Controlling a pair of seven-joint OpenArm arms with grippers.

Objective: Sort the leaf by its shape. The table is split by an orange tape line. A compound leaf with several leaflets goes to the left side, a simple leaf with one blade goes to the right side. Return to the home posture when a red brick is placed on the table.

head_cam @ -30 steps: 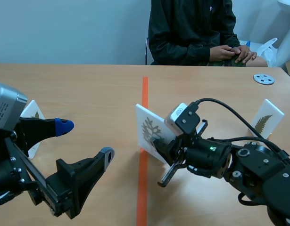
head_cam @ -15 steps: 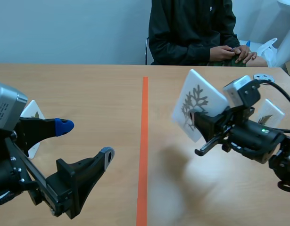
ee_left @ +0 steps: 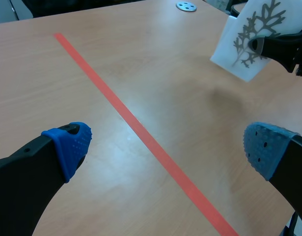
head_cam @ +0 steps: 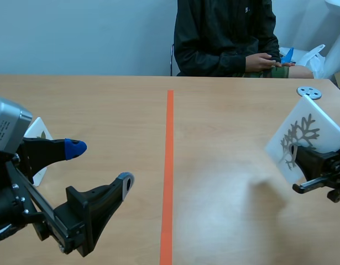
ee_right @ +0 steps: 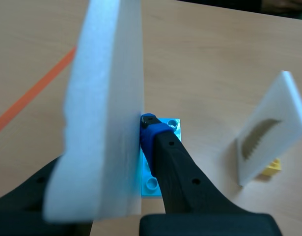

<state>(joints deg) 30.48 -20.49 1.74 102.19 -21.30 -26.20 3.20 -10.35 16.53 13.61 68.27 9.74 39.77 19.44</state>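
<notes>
A white card (head_cam: pixel 303 139) printed with a grey, branching leaf hangs tilted above the table's right side, far from the orange tape line (head_cam: pixel 168 165). My right gripper (head_cam: pixel 308 168) is shut on it. In the right wrist view the card (ee_right: pixel 104 118) stands edge-on between the fingers, with a light-blue base plate (ee_right: pixel 150 183) beneath it. In the left wrist view the same card (ee_left: pixel 245 39) hangs far ahead. My left gripper (head_cam: pixel 100 164) is open and holds nothing, low on the left side; it (ee_left: pixel 165 147) straddles the tape line (ee_left: pixel 141 132).
A second white card with a fern print (ee_right: pixel 266 130) on a yellow base stands on the table beside my right gripper. Another card (head_cam: pixel 40 132) stands behind my left arm. A grey disc (head_cam: pixel 309 93) lies at the far right. A person (head_cam: pixel 225 33) sits across the table.
My right arm has lifted the leaf card from beside the tape line and carried it to the table's far right side. The left arm has not moved.
</notes>
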